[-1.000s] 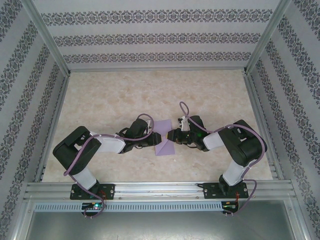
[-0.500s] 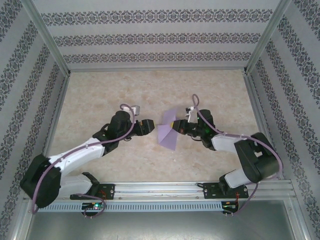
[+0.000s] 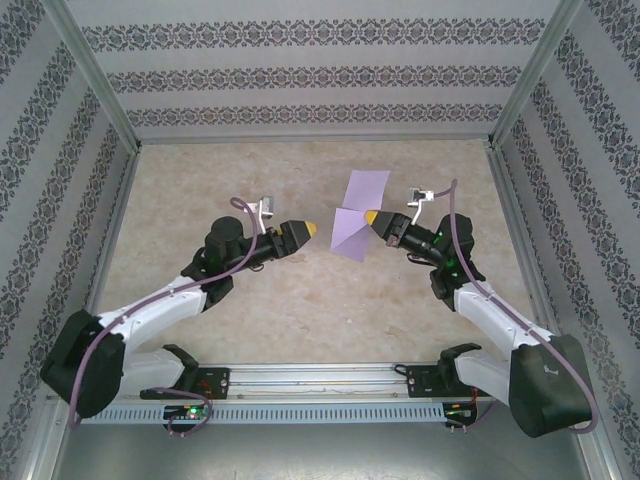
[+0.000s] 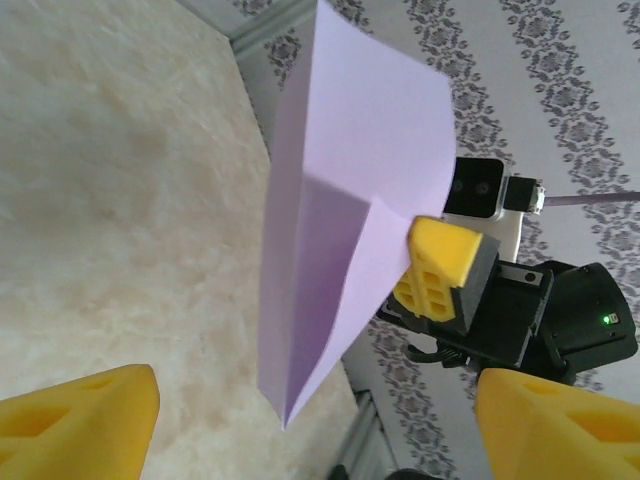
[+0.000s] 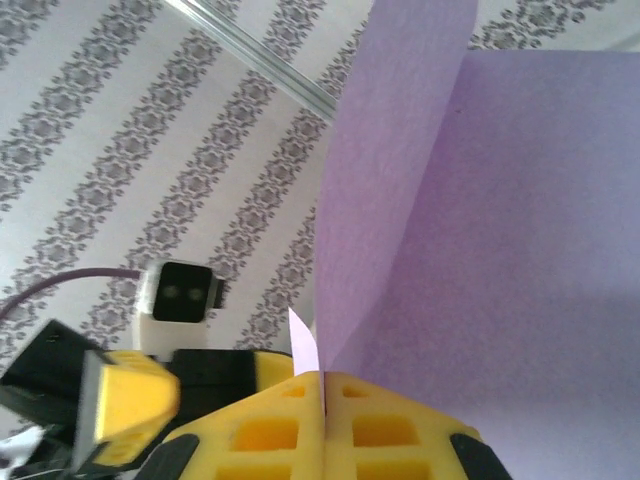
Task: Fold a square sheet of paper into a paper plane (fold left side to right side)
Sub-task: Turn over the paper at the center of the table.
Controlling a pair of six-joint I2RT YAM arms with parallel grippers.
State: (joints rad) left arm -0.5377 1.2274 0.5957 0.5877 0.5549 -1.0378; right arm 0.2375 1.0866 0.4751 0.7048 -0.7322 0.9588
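Observation:
The lavender sheet of paper [image 3: 353, 220] hangs in the air above the middle of the table, folded into layers with a pointed lower tip. My right gripper [image 3: 373, 217] is shut on its right edge. In the right wrist view the yellow pads [image 5: 280, 430] pinch the paper [image 5: 500, 250] at the jaws [image 5: 323, 385]. My left gripper [image 3: 303, 231] sits just left of the sheet, open and apart from it. From the left wrist, the paper [image 4: 350, 150] hangs ahead of my open left gripper [image 4: 320, 450], and the right gripper [image 4: 440, 270] clamps it.
The beige marbled table [image 3: 250, 180] is walled on three sides by patterned panels [image 3: 300, 75] with aluminium posts. A metal rail [image 3: 320, 378] at the near edge carries both arm bases.
The right gripper has lifted the paper off the table and carried it up and away from the bases. The left gripper has let go, opened wide and risen well above the table.

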